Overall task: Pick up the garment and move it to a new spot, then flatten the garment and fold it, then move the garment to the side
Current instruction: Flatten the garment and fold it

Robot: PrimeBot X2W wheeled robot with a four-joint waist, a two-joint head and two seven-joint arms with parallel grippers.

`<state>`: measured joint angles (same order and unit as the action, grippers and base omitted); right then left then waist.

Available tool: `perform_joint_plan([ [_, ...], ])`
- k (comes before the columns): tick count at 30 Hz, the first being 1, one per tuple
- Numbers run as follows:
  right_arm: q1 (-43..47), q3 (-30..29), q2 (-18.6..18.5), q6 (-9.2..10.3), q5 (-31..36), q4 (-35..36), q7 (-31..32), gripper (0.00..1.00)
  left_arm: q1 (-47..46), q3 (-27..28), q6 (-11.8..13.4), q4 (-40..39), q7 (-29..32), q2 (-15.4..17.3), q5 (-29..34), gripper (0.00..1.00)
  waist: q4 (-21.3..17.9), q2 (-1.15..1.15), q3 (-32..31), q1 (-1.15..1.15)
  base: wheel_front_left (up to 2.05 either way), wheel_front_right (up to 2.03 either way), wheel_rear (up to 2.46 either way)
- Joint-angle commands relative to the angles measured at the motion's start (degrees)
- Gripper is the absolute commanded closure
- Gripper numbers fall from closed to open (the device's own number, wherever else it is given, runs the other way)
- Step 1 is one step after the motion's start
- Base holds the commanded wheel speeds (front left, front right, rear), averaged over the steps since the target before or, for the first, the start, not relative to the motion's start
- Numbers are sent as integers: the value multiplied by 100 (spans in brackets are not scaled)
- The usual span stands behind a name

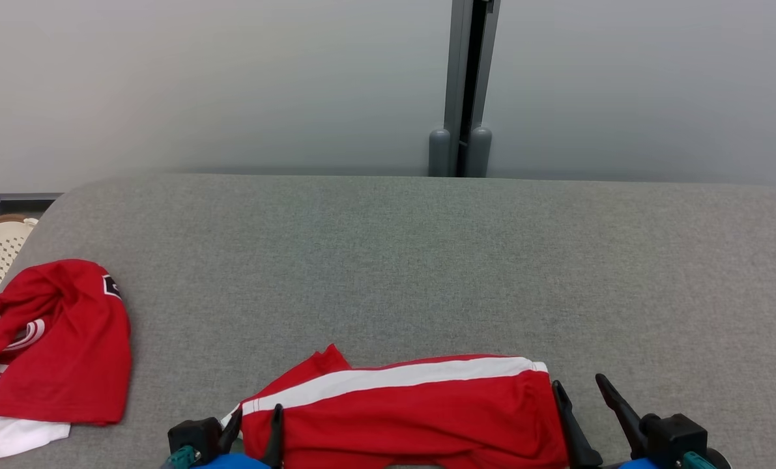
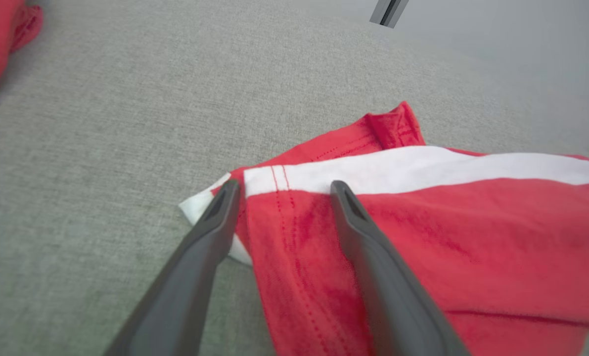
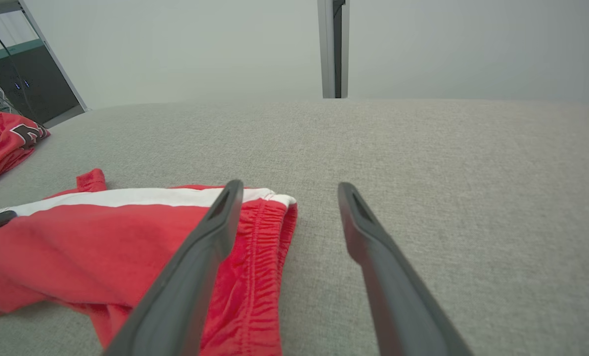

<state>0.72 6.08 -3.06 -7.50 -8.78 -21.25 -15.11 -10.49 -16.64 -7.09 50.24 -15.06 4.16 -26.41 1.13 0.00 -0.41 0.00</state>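
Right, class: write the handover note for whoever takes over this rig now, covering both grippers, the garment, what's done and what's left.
Left gripper: jaws open, astride the hem end of the red shorts with a white side stripe; nothing gripped.
Right gripper: jaws open at the waistband end, partly over the bare grey fabric-covered table.
Done: shorts lie flattish near the front edge, apparently halved leg on leg.
To do: finish folding, then move them aside.
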Motion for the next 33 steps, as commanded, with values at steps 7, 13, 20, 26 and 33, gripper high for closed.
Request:
perform_joint_plan([
  [7,-94,5,12,2,23,-42,-5,0,-239,-196,-40,101,-17,-4,-137,0,-16,0,55,0,0,0,0],
  [13,-103,26,12,2,9,-67,-5,0,-202,-404,-42,-125,-17,33,-243,0,0,0,40,0,0,0,0],
  [20,-80,70,14,2,-12,-94,-5,0,-224,-558,-43,-240,-17,118,-297,0,15,0,10,0,0,0,0],
  [26,-90,99,14,2,-27,-103,-5,0,-247,-570,-43,-207,-17,151,-287,56,-3,0,9,0,0,0,0],
  [33,-111,54,14,2,-100,-128,-4,0,-273,-392,25,-319,-17,154,-129,100,-11,0,31,0,0,0,0],
])
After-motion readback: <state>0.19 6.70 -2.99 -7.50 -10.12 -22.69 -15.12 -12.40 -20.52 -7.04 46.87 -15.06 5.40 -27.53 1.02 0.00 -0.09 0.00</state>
